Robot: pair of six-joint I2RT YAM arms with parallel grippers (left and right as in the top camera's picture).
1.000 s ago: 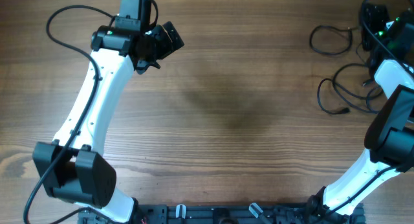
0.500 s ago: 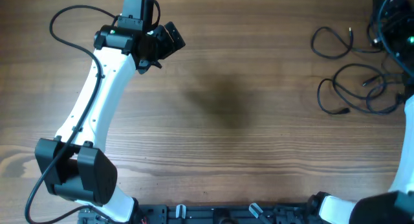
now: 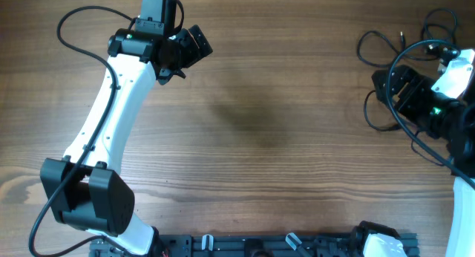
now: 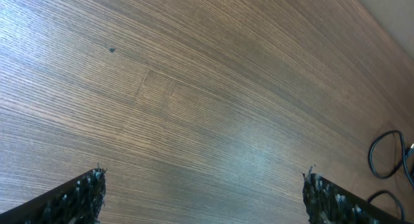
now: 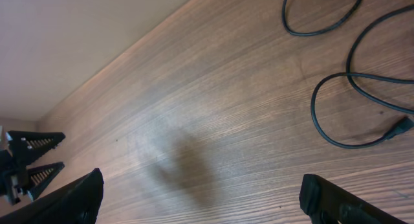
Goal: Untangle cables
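While both arms hung above the wooden table (image 3: pixel 282 160), the left gripper (image 4: pixel 204 182) had its fingers spread wide over bare wood, gripping nothing. The right gripper (image 5: pixel 200 185) stood equally wide and empty, near the cables (image 3: pixel 377 50). These lay in loose loops by the table's right edge, strung from far side toward near, and a plug (image 5: pixel 402 125) ended one loop.

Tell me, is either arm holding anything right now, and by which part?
Nothing is held. The left fingers and right fingers are spread apart with only bare table between them; the cables lie loose on it.
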